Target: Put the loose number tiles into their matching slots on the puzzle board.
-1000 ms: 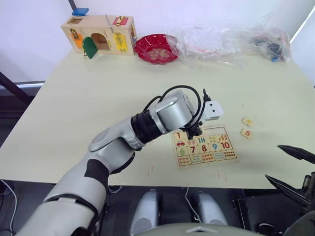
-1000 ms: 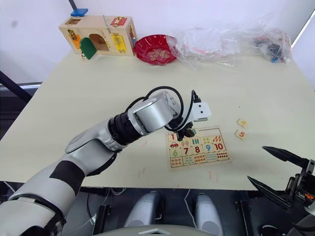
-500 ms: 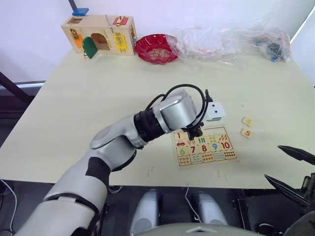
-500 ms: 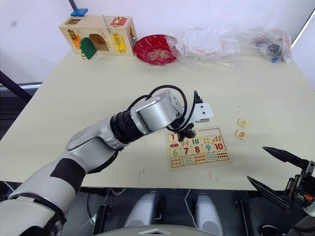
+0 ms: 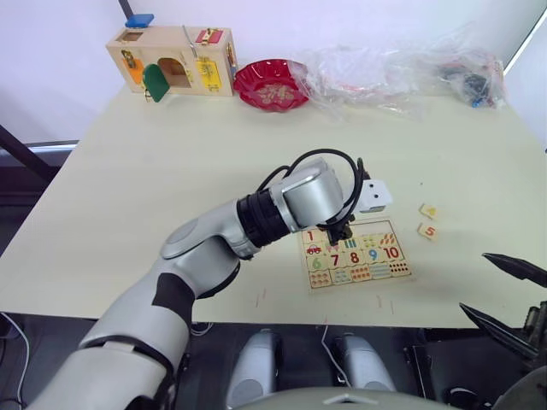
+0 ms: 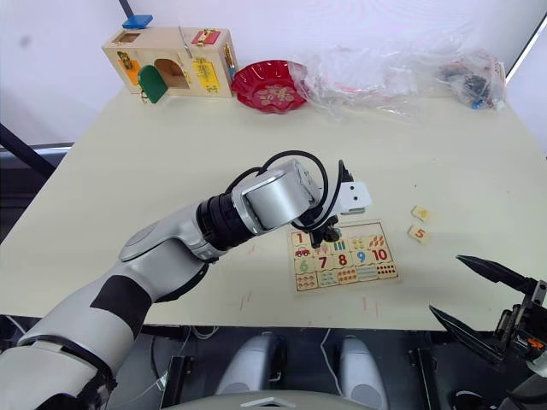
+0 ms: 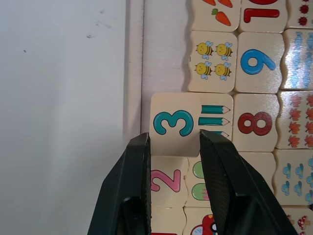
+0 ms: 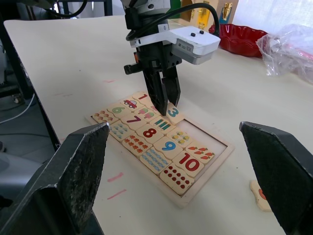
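The puzzle board (image 5: 376, 226) lies near the table's front edge, with tiles 1 (image 5: 309, 236) and 2 (image 7: 166, 180) seated in its top row. My left gripper (image 7: 173, 139) points down over that row and is shut on the teal tile 3 (image 7: 173, 122), which rests slightly askew at the third slot. The slots (image 8: 203, 133) to the right of it are bare. Loose tiles 4 (image 5: 429, 211) and 5 (image 5: 428, 230) lie on the table right of the board. My right gripper (image 5: 504, 295) hangs open over the table's front right part, holding nothing.
A wooden latch box (image 5: 171, 60), a red bowl (image 5: 272, 84) and crumpled plastic bags (image 5: 402, 68) stand along the table's far edge. The table's front edge runs just below the board.
My left gripper has edged slightly to the right along the board's top row with tile 3. The right gripper has not moved.
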`<action>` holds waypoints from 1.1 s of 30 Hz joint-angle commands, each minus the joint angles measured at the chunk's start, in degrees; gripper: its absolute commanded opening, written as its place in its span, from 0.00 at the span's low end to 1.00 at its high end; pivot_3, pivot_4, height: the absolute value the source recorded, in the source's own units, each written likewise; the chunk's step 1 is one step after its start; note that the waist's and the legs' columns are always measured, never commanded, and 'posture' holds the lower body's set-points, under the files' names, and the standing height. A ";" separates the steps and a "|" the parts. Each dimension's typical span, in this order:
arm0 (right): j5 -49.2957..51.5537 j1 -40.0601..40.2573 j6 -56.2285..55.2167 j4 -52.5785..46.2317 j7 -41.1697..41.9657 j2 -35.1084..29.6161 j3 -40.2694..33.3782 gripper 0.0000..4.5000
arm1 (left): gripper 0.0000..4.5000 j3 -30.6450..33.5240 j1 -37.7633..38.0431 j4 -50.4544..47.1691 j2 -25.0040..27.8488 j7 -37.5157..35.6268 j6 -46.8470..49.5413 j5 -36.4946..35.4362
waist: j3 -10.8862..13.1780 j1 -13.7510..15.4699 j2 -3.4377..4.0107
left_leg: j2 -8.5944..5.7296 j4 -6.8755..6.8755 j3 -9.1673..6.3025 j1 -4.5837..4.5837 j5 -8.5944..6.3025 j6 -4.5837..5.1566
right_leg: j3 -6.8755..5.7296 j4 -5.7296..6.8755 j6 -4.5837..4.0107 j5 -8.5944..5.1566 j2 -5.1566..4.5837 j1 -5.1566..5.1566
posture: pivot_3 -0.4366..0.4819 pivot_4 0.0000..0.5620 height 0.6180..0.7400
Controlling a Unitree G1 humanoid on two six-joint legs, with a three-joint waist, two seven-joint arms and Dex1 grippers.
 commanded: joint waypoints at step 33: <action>0.68 0.97 -1.18 -1.91 -0.68 0.39 -0.30 1.00 | 0.21 -0.50 0.03 -0.62 -0.55 1.99 0.02 0.01 | 0.00 0.00 0.00 | 0.00 0.00 0.00 0.00 0.00 0.00 | 0.00 0.00 -0.01 0.00 -0.01 0.00 | 0.48 0.27 1.00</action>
